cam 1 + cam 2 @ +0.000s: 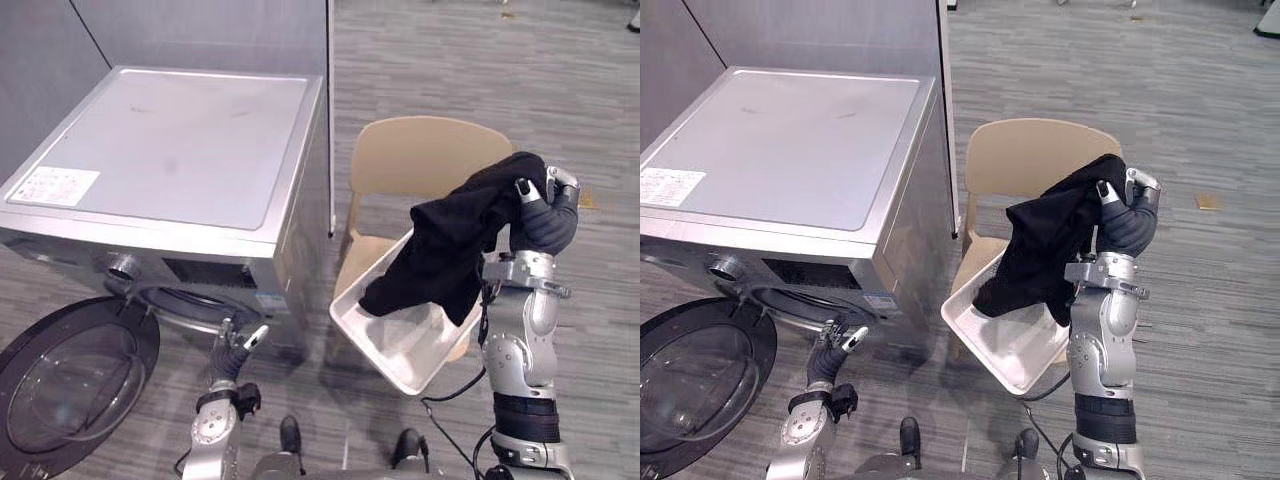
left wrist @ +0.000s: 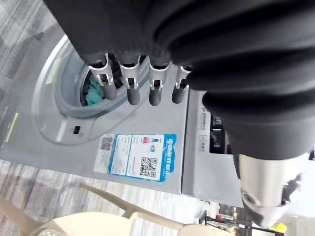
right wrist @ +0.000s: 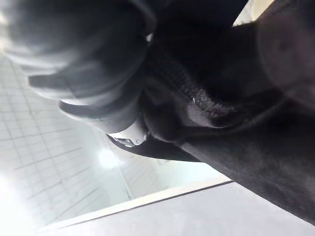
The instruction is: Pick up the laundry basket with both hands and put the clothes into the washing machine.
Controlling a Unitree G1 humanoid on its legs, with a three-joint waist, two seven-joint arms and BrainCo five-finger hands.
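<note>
A black garment (image 1: 450, 250) hangs from my right hand (image 1: 545, 215), whose fingers are curled round its top edge; the cloth (image 3: 236, 108) lies right against that hand in the right wrist view. Its lower end drapes into the white laundry basket (image 1: 352, 322), which rests tilted on a beige chair (image 1: 410, 155). To the left stands the silver washing machine (image 1: 170, 150), its round door (image 1: 70, 380) swung open. My left hand (image 1: 235, 345) is low in front of the drum opening with its fingers (image 2: 133, 88) straight and holding nothing. A teal cloth (image 2: 91, 94) lies inside the drum.
A grey partition wall (image 1: 200, 30) stands behind the machine and ends just left of the chair. Grey carpet (image 1: 480, 60) stretches beyond and to the right of the chair. The open door takes up the floor in front of the machine at lower left.
</note>
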